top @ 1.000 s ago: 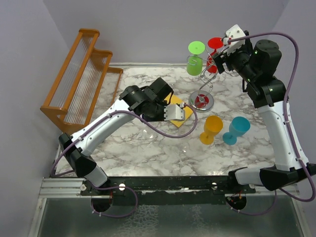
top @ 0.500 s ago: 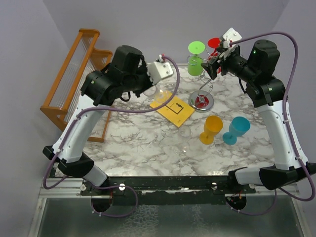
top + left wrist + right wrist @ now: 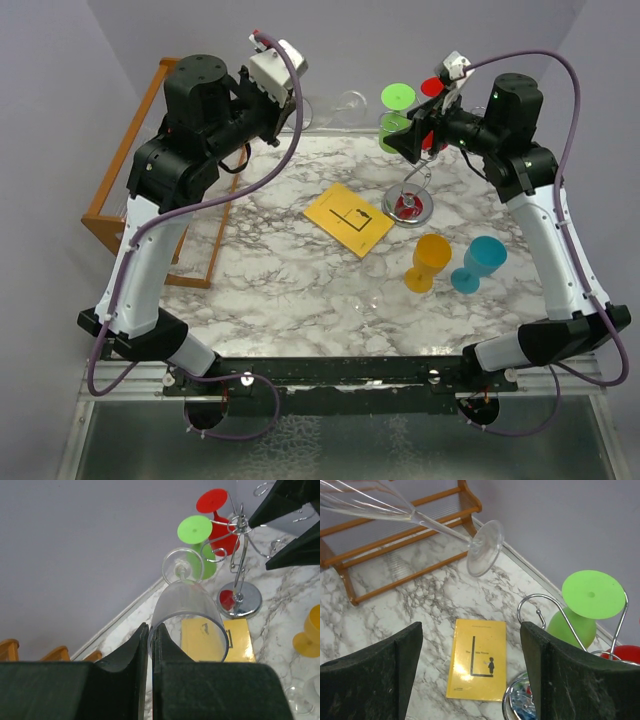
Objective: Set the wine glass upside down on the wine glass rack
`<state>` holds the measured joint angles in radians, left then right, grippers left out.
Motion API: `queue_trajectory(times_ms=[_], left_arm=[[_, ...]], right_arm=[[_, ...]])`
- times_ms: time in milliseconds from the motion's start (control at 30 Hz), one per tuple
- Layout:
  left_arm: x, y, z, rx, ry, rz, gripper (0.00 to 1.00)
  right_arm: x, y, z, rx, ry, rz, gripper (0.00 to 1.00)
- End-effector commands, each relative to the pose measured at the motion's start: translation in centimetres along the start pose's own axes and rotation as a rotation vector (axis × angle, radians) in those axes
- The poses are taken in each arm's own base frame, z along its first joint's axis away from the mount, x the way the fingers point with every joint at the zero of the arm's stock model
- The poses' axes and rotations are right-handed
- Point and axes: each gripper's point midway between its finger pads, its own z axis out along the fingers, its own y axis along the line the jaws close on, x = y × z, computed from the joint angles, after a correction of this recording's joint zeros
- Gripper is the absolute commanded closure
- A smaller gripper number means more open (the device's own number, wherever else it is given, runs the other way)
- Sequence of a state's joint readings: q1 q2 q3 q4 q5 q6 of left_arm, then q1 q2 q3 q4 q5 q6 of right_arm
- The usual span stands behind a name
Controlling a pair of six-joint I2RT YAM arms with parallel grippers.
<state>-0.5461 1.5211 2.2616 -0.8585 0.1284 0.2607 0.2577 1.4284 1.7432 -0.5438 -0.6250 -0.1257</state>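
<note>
My left gripper (image 3: 297, 108) is shut on the rim of a clear wine glass (image 3: 342, 104) and holds it high in the air, lying roughly sideways, left of the silver wire rack (image 3: 411, 190). In the left wrist view the fingers (image 3: 142, 645) pinch the glass wall (image 3: 187, 612), and its foot (image 3: 178, 565) points at the rack (image 3: 240, 555). A green glass (image 3: 393, 125) and a red glass (image 3: 432, 90) hang upside down on the rack. My right gripper (image 3: 415, 140) is open and empty beside the rack's top; its view shows the clear glass's foot (image 3: 484, 547) and a curled wire arm (image 3: 535, 605).
A yellow book (image 3: 350, 218) lies flat left of the rack's base. An orange glass (image 3: 430, 262) and a blue glass (image 3: 480, 262) stand on the marble top in front of the rack. The orange-brown wooden slatted rack (image 3: 150, 170) stands at the far left.
My left arm has lifted the clear glass from low over the book, up and back toward the rack's top. My right gripper has shifted slightly left at the rack's top.
</note>
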Motion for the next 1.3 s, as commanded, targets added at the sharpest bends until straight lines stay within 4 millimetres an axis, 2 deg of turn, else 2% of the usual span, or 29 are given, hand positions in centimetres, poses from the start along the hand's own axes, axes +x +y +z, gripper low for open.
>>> queue_trajectory(times_ms=[0, 167, 300, 900, 1267], left_arm=[[-6.0, 0.1, -0.8, 0.009, -0.234, -0.060, 1.00], [-7.2, -0.8, -0.6, 0.066, -0.277, -0.102, 1.00], [-7.5, -1.5, -0.6, 0.103, -0.287, -0.117, 1.00], [-7.2, -2.0, -1.2, 0.147, -0.282, -0.139, 1.00], [-6.9, -2.1, -1.0, 0.157, -0.274, -0.155, 1.00]], right_arm=[[-2.9, 0.7, 0.2, -0.034, -0.087, 0.094, 0.24], [-2.8, -1.3, 0.9, 0.064, -0.096, 0.177, 0.30], [-2.8, -2.0, 1.2, 0.101, -0.109, 0.233, 0.36], [-3.8, -1.5, 2.2, 0.028, -0.142, 0.339, 0.73], [-4.3, -1.8, 1.7, 0.026, -0.157, 0.325, 0.80]])
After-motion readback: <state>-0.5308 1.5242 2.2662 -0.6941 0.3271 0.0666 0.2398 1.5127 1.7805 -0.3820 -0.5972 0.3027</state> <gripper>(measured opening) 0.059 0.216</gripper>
